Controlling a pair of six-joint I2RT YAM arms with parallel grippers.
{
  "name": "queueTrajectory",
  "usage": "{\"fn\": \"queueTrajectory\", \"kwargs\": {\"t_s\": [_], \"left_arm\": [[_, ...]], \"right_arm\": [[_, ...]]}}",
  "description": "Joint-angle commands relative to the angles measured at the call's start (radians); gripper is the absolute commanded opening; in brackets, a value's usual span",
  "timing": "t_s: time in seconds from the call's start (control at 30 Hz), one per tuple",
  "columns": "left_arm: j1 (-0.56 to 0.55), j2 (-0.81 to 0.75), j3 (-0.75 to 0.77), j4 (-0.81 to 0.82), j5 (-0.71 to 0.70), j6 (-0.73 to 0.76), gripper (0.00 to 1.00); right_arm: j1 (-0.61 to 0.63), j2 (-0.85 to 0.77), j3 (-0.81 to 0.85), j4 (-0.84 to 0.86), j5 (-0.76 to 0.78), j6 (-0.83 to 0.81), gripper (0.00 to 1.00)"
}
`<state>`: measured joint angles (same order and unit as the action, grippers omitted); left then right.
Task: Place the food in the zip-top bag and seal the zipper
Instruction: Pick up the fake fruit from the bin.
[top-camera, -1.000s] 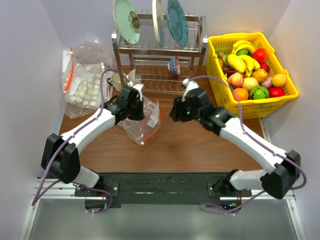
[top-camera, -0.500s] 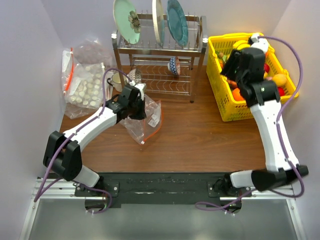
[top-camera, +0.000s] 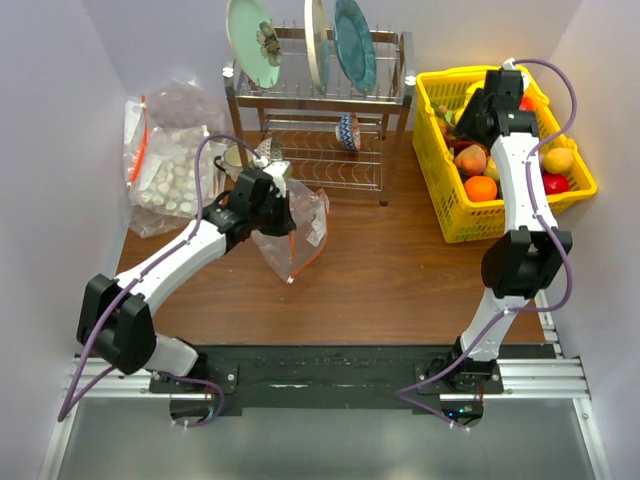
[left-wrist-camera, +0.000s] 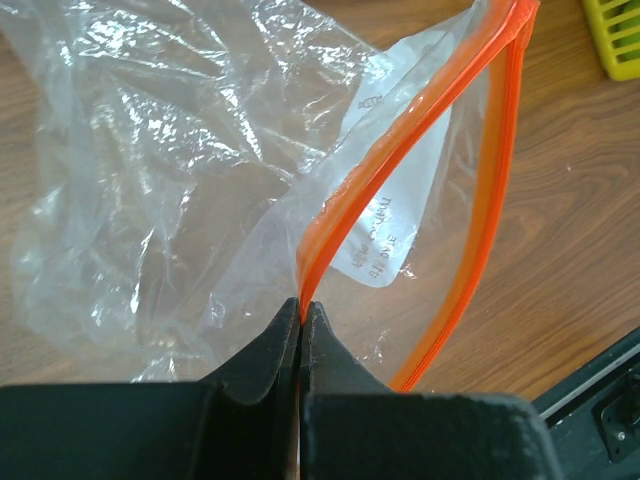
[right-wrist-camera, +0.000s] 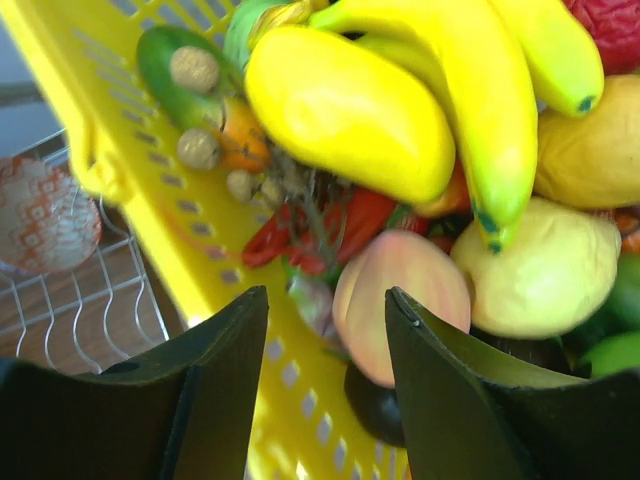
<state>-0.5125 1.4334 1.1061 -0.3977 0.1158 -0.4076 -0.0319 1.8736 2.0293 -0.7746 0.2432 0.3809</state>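
Observation:
My left gripper (top-camera: 278, 203) (left-wrist-camera: 301, 305) is shut on the orange-red zipper (left-wrist-camera: 400, 150) of the clear zip-top bag (top-camera: 296, 238) (left-wrist-camera: 150, 150). It holds one lip up, and the mouth gapes open above the wooden table. The bag looks empty. My right gripper (top-camera: 466, 122) (right-wrist-camera: 327, 295) is open and empty, and hovers over the left part of the yellow basket (top-camera: 447, 215) (right-wrist-camera: 150, 200). A peach-like fruit (right-wrist-camera: 400, 300) (top-camera: 470, 158) lies just below its jaws. An orange (top-camera: 481, 187) lies near the basket's front. My right arm hides the green round fruit.
The basket also holds bananas (right-wrist-camera: 400, 100), yellow fruits and red pieces. A metal dish rack (top-camera: 320, 90) with plates and a small bowl stands at the back centre. Bags of white lumps (top-camera: 170, 170) lie at the back left, with a mug (top-camera: 232, 158) beside them.
My right arm swung from the table's middle up and back to over the basket. My left gripper lifted the bag's lip a little, and the mouth opened wider.

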Motion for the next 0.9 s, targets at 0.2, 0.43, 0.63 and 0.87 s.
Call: {"fn": "queueTrajectory", "kwargs": {"t_s": [0.2, 0.43, 0.63, 0.87], "left_arm": [[-0.003, -0.090, -0.043, 0.108, -0.008, 0.004, 0.00], [-0.003, -0.054, 0.001, 0.063, -0.010, 0.021, 0.00], [-0.003, -0.025, 0.020, 0.039, -0.005, 0.032, 0.00], [-0.003, 0.010, 0.038, 0.019, 0.022, 0.035, 0.00]], "right_arm": [[-0.017, 0.124, 0.117, 0.054, -0.090, 0.023, 0.40], [-0.019, 0.081, 0.157, 0.014, -0.130, 0.023, 0.00], [-0.019, -0.082, 0.069, 0.023, -0.148, 0.007, 0.00], [-0.019, -0.266, -0.015, 0.011, -0.171, -0.023, 0.00]]}}
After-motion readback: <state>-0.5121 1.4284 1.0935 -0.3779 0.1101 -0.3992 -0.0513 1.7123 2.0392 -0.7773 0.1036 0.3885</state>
